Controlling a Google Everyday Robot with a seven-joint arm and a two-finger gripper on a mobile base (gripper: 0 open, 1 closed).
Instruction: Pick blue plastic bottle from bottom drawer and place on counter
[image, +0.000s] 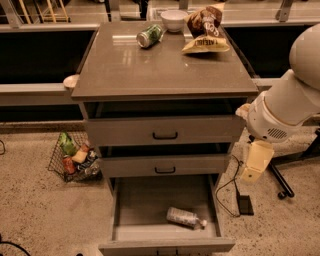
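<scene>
The blue plastic bottle (184, 217) lies on its side on the grey floor of the open bottom drawer (135, 200), towards the front right, with its white cap pointing right. The counter (160, 70) is the glossy grey-brown top of the cabinet. My gripper (254, 162) hangs at the end of the white arm (290, 102), to the right of the cabinet, level with the middle drawer. It is above and to the right of the bottle, apart from it, and holds nothing.
A green can (150, 36), a white bowl (173, 20) and a chip bag (205, 29) sit at the back of the counter. The two upper drawers are shut. A wire basket (75, 157) of packets stands on the floor at left. A cable and a black block (245, 204) lie at right.
</scene>
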